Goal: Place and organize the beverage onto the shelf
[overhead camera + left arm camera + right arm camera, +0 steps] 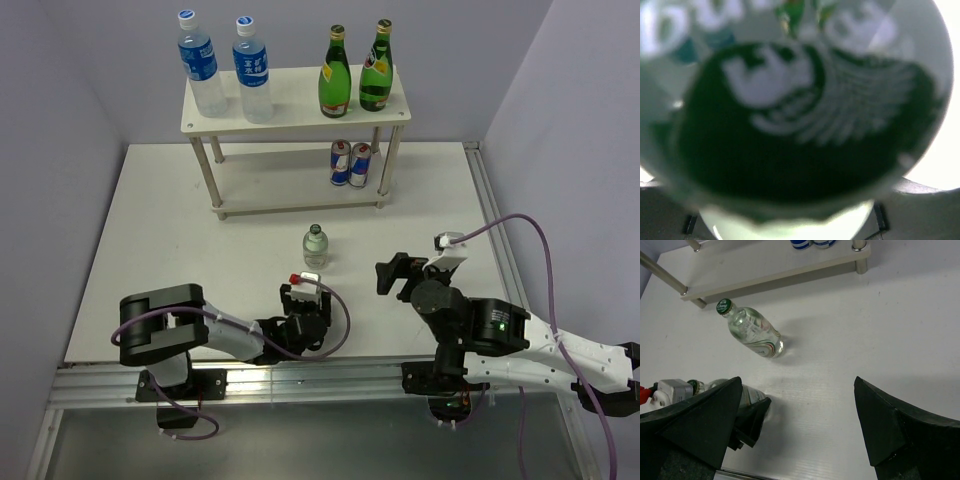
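A pale beige wooden two-tier shelf stood at the 12 o'clock edge of the white desk. Its top held two blue-labelled clear plastic water bottles and two green glass bottles; two blue-and-silver cans stood below. A small clear glass bottle with a green cap stood on the desk at the shelf's 6 o'clock. A second such bottle sat between the fingers of the left end effector; they were clenched on it. The right end effector hung released and empty, at the standing bottle's 4 o'clock.
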{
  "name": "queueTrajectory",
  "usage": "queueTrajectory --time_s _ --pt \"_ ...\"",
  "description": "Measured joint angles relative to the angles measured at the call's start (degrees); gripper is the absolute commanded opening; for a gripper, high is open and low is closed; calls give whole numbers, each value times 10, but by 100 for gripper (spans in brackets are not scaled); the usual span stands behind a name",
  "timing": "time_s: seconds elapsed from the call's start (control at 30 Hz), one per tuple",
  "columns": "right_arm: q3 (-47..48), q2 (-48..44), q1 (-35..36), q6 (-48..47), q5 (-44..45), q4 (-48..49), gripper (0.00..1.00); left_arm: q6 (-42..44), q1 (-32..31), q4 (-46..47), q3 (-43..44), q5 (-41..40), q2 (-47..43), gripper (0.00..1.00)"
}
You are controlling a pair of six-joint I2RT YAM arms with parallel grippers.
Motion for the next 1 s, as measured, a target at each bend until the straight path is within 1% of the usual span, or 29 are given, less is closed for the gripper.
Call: queueTrajectory --time_s 0.1,0.2,0.27,0.33,0.47,0.57,0.63,0.8,0.9,1.0 --pt "-1 0 0 0 0 0 100 4 2 -10 1 0 -3 0" --pt "-5 0 0 0 0 5 100 2 2 -63 2 1 -27 0" --pt "-12 0 0 0 0 8 100 2 2 -123 2 0 -63 0" --pt "-22 0 0 0 -2 13 100 7 7 -156 1 0 -102 0" --pt "-36 0 0 -2 -5 23 100 37 41 -178 -5 19 -197 0" --pt "-37 2 0 -3 -9 32 100 68 96 -168 -5 36 -242 0" --pt "-37 3 0 -4 -11 38 100 85 141 -161 -5 54 -246 0" --pt "-38 4 0 -6 -17 47 100 128 282 -142 -3 122 -210 0" --pt "-39 3 0 -6 -18 47 100 139 341 -141 2 157 -191 0" --pt "-46 -1 0 -6 -18 47 100 154 392 -146 33 192 -161 0"
